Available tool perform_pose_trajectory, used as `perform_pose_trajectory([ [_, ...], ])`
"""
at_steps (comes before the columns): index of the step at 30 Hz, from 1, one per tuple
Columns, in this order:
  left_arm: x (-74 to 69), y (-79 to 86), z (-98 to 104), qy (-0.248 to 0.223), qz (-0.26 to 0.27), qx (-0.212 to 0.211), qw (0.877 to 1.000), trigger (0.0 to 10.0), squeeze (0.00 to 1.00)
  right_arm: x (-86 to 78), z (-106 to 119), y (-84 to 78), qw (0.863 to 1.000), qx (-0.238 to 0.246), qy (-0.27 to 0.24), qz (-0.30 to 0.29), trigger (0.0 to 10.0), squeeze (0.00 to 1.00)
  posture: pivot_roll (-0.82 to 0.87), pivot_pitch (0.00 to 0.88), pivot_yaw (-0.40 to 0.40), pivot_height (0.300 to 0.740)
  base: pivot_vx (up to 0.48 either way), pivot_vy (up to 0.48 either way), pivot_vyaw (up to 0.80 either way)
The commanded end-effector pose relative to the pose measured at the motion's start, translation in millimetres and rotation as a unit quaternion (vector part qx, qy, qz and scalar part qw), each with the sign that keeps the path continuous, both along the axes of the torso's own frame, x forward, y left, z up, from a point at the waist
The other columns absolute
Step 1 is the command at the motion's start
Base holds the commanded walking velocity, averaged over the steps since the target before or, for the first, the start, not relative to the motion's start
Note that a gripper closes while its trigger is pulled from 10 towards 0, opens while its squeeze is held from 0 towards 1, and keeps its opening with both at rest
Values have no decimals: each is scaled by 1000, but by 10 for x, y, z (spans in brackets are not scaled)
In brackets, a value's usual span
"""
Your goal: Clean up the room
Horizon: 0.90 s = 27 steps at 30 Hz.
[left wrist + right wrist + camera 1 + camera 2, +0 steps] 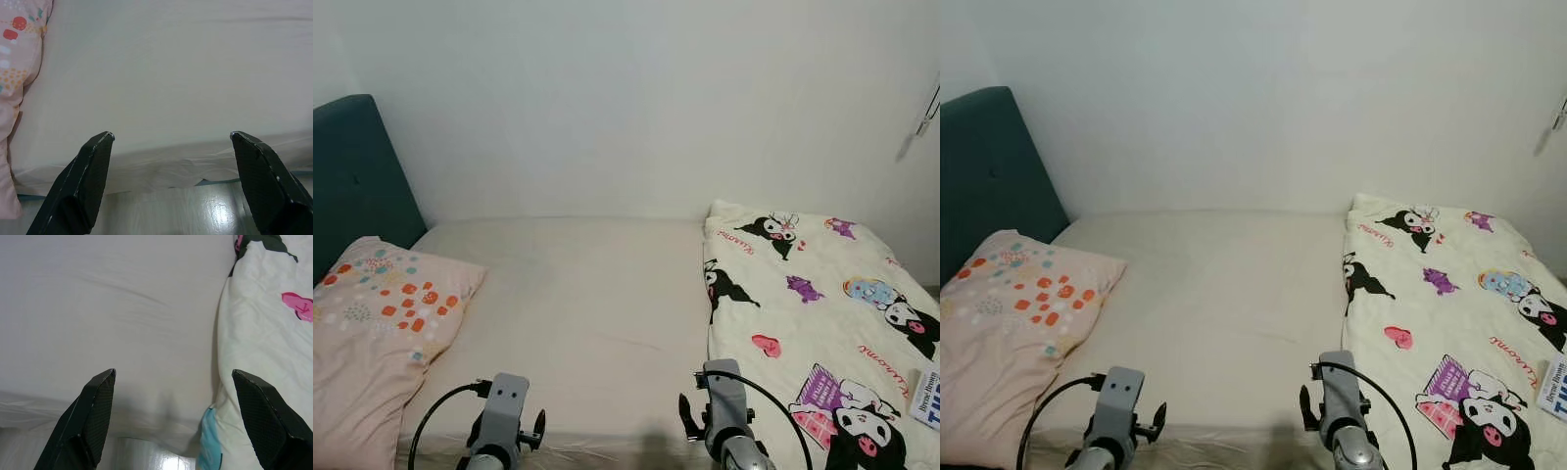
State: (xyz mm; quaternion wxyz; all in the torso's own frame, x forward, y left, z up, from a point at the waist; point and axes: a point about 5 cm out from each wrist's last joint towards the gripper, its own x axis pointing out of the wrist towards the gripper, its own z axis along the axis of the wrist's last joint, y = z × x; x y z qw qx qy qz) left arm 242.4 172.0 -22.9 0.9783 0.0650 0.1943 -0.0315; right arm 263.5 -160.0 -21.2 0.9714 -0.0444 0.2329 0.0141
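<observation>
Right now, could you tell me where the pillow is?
The pillow lies at the bed's left end, against the teal headboard, beside the bare sheet.

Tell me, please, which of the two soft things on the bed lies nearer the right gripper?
The cartoon-print blanket, spread beside the right gripper. The pink dotted pillow lies across the bed, by the teal headboard.

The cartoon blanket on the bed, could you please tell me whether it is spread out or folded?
Folded over: the cartoon blanket covers just the right part of the bed, leaving bare sheet up to the pillow.
</observation>
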Motion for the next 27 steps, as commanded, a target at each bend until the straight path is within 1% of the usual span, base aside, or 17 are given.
perform_pose_trajectory([
  [1, 1, -9, 3, 1, 1, 0, 1000, 10000, 0, -17, -15, 43, 1000, 3, 1, 7, 10000, 0, -11, 18, -19, 740, 0, 0, 0],
  [15, 16, -30, 11, 0, -7, 4, 1000, 10000, 0, 14, 13, 1, 1000, 3, -4, 4, 10000, 0, -13, 23, -17, 740, 0, 0, 0],
  [27, 34, -32, 23, -3, -9, 10, 1000, 10000, 0, 6, -1, 4, 1000, -1, 2, 6, 10000, 0, -13, 24, -20, 740, 0, 0, 0],
])
